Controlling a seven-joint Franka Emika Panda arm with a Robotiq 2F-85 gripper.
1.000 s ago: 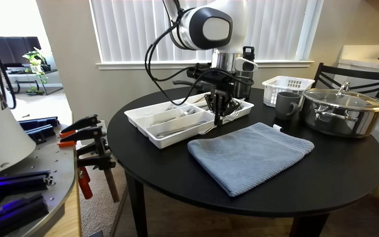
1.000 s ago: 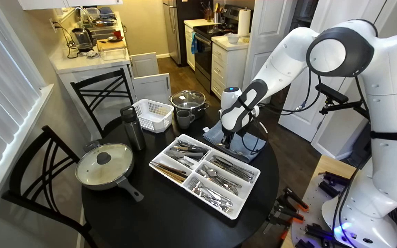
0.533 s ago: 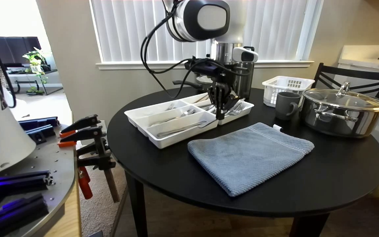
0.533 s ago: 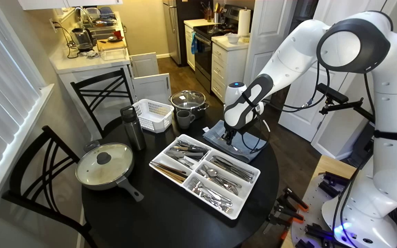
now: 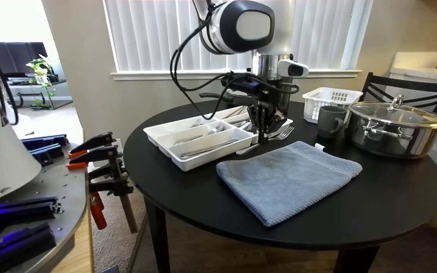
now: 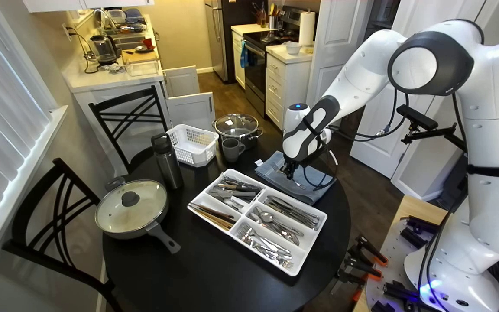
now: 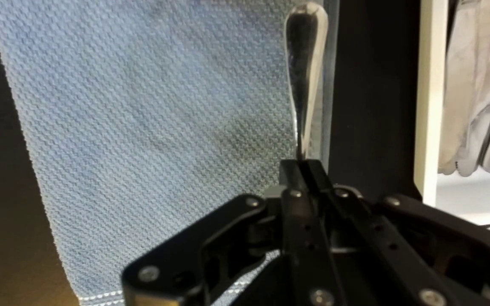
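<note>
Black round table [image 5: 355, 225], blue towel [image 5: 289, 182], and a gripper [image 7: 305, 167] clamped on a silver fork [image 7: 304, 76].
Shiny, with slim tines and a rounded handle end, the fork hangs over the towel's edge. The towel's white tag [image 5: 319, 147] is too small to read; the fingers [image 7: 289, 173] hide the fork's middle.

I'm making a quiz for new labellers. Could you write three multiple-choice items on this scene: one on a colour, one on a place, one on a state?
1. What colour is the cloth?
A) red B) yellow C) blue

2. Where is the mug?
A) on the cloth B) beside the pot C) under the cloth

3. How does the gripper stand?
A) shut on a fork B) wide open C) shut on the mug

1 C: every view shows it blue.
2 B: both exterior views show them next to each other.
3 A: in an exterior view, handle and prongs show either side of the closed jaws.
</note>
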